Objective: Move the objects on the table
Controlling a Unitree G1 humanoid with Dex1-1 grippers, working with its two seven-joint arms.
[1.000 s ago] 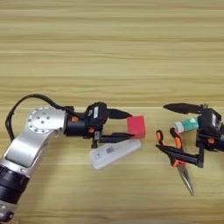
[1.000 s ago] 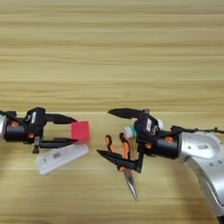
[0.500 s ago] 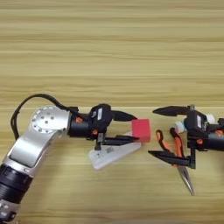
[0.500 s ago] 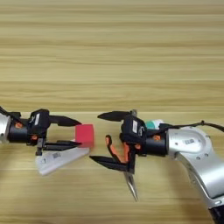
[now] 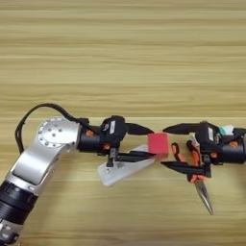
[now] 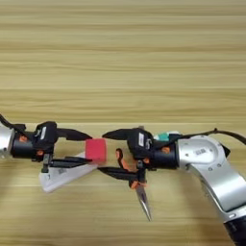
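1. On the wide light-brown wooden desk (image 5: 120, 57), in its lower half, the two arms reach toward each other from the two sides.
2. The left pincer (image 5: 149, 142) has its two black fingers apart, one above and one below, and their tips stand at the left side of the small red cube (image 5: 158, 144).
3. The upper finger tip seems to touch the cube's upper left edge; the lower finger runs along under its left lower corner. The cube is held between them.
4. The red cube is held above the desk in the left pincer's tips, between the two pincers, near the middle of the lower part of the view.
5. Below the left pincer lies a flat white oblong device (image 5: 122, 168), tilted, with its right end near the cube.
6. The right pincer (image 6: 103, 152) is also spread apart, holding nothing; its tips point left, just beside the right side of the cube.
7. Under the right pincer lie pliers with orange and black handles (image 5: 192, 166), the metal tip pointing down toward the lower edge.
8. Behind the right pincer a small green and white thing (image 5: 226, 130) is partly hidden by the arm.
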